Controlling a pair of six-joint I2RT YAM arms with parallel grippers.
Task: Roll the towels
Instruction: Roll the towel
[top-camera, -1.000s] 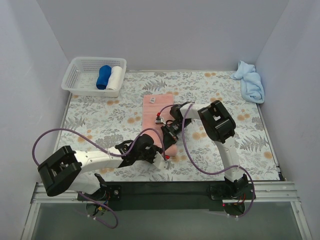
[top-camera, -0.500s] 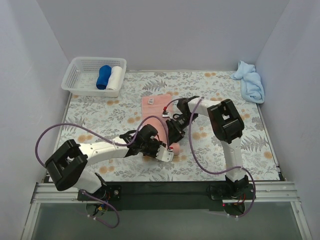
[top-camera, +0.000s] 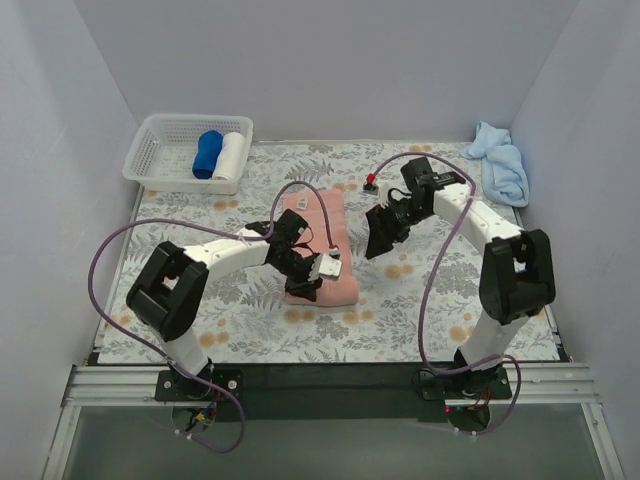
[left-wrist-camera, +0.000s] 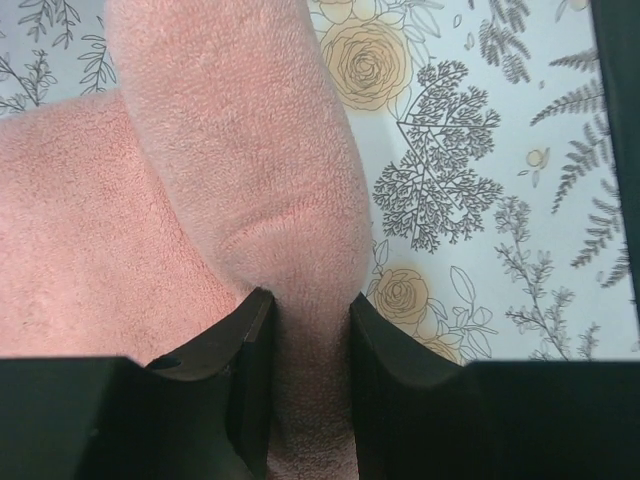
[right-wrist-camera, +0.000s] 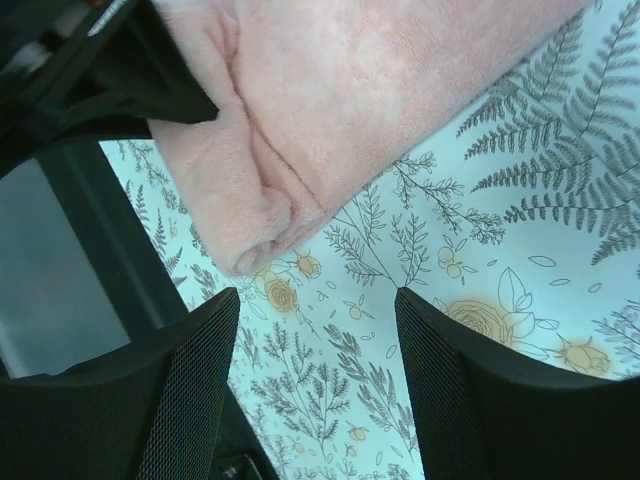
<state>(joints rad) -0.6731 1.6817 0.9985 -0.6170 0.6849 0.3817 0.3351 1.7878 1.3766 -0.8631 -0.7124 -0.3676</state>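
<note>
1. Salmon-pink terry towel (top-camera: 325, 228): lies mid-table on the floral tablecloth (top-camera: 200, 320), near end rolled up, far end flat.
2. My left gripper (left-wrist-camera: 305, 318): clamped on that rolled part.
3. My right gripper (top-camera: 379, 234): jaws apart and empty, just right of the pink towel's long edge, with bare cloth beneath.
4. Crumpled sky-blue terry towel (top-camera: 501, 165): well right of and beyond the pink towel, at the wall.

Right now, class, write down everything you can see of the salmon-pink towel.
The salmon-pink towel is soft terry. Its near end is rolled into a thick tube; the far part lies flat on the floral tablecloth, a small tag at its far left corner. The left gripper pinches the roll's end. The right gripper hangs open beside it, not touching.
</note>
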